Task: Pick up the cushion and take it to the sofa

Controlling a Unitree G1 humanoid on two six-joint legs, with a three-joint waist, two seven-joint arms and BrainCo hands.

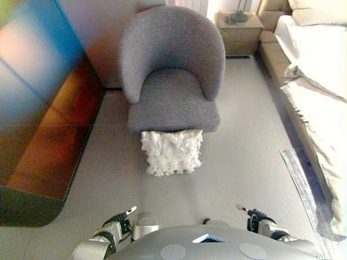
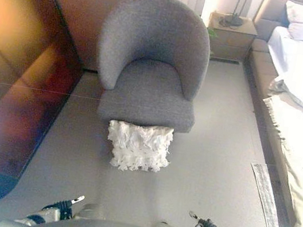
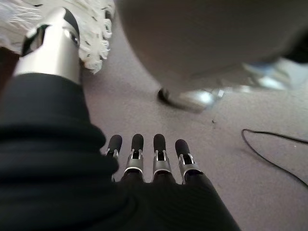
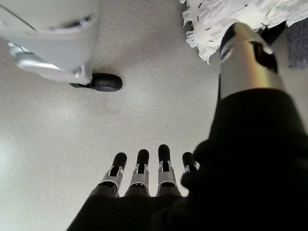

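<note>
A white fluffy cushion (image 1: 172, 151) stands on the floor, leaning against the front of a grey round-backed armchair (image 1: 171, 76). Both hands hang low at the near edge, well short of the cushion. My left hand (image 1: 116, 225) is down at the left and my right hand (image 1: 257, 221) down at the right. In the left wrist view the left hand (image 3: 144, 163) has straight fingers and holds nothing, with the cushion (image 3: 96, 43) showing beyond the thumb. The right hand (image 4: 144, 173) is likewise straight-fingered and empty, the cushion (image 4: 216, 24) past its thumb.
A dark glossy panel (image 1: 38, 108) runs along the left side. A bed with pale bedding (image 1: 320, 81) lines the right side, with a wooden nightstand (image 1: 238, 30) at the back. A grey rug strip (image 1: 303, 189) lies by the bed.
</note>
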